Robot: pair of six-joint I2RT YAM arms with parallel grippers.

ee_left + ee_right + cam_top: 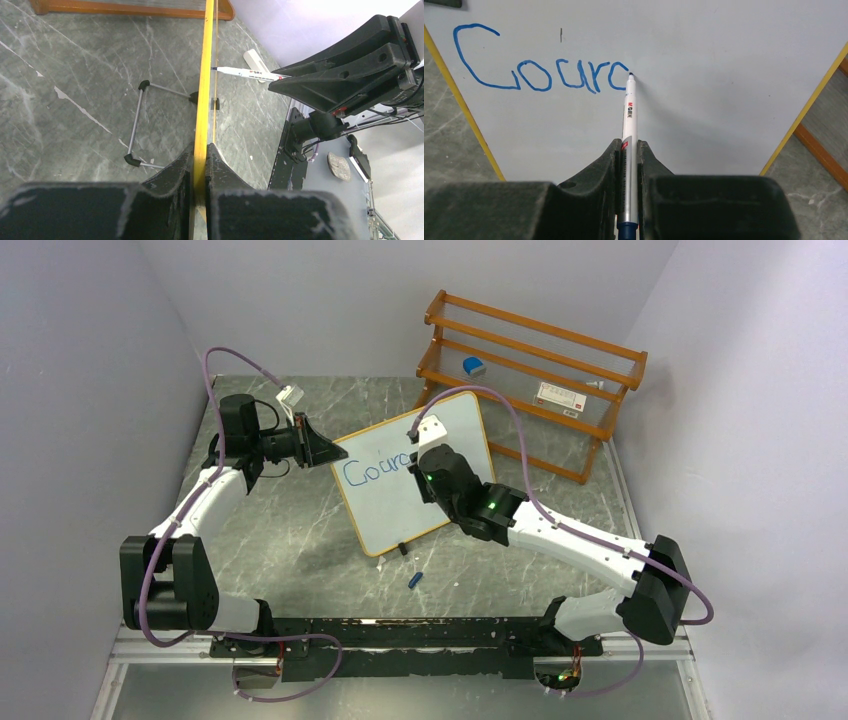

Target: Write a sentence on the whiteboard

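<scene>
Edgewise, whiteboard (204,60) inside left claw (200,152)

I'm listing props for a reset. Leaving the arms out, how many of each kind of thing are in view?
whiteboard: 1
marker: 1
small blue cap on the table: 1
wooden rack: 1
blue item on the rack: 1
white box on the rack: 1
Total: 6

Count stands at: whiteboard (400,510) one | blue letters (531,75) five | marker (629,115) one | grippers two, left gripper (200,152) and right gripper (629,146) | wooden rack (540,332) one | blue-topped block (473,366) one | white box (558,395) one | small blue cap (415,580) one
</scene>
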